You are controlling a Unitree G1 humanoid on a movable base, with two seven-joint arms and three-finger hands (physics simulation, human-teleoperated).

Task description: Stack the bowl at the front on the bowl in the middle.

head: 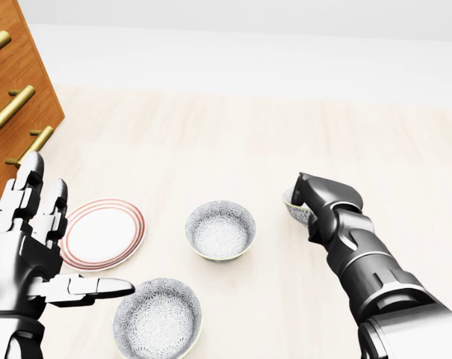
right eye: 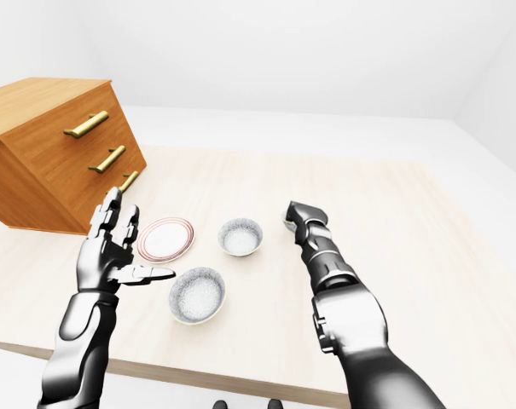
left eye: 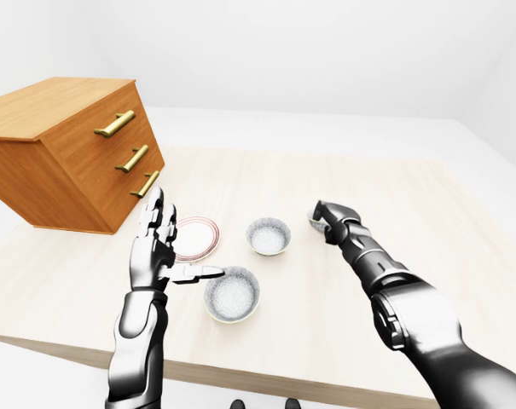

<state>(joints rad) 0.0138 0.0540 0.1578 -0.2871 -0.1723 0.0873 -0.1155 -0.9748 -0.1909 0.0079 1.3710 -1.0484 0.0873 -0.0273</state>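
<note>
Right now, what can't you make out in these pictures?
- Third bowl: mostly hidden behind the right hand in every view.
- Right hand's fingers: turned away, so grip unclear.
- Dresser: cut by the head view's left edge.
- Near bowl: lower rim cut by the head view's bottom edge.

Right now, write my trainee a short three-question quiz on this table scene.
1. True or false: the red-rimmed white plate holds a bowl.
2. Multiple choice: the left hand, beside the grey patterned bowl at the head view's bottom, has its fingers A) open B) shut.
3. Fill in: the wooden drawer chest shows ___ brass handles in the left-eye view.
Key: 1 false; 2 A; 3 three.
</note>
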